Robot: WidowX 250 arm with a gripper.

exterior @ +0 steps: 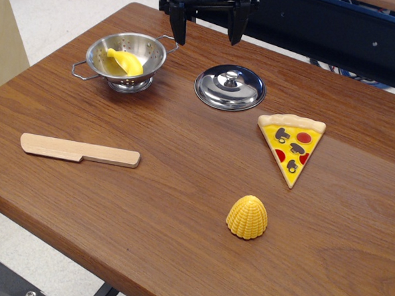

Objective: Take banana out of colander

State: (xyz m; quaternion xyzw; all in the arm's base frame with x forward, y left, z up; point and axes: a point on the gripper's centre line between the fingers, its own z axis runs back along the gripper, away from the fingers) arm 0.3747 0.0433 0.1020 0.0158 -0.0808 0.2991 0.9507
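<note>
The yellow toy banana (125,62) lies inside the shiny steel colander (145,46), which stands at the back left of the wooden table. My gripper (206,34) hangs at the table's far edge, to the right of the colander and above the back of the table. Its two black fingers (179,25) are spread apart with nothing between them.
A flat round steel lid with a knob (229,87) lies just in front of the gripper. A toy pizza slice (291,144) lies at the right, a ribbed yellow corn piece (247,217) near the front, and a wooden knife (79,150) at the left.
</note>
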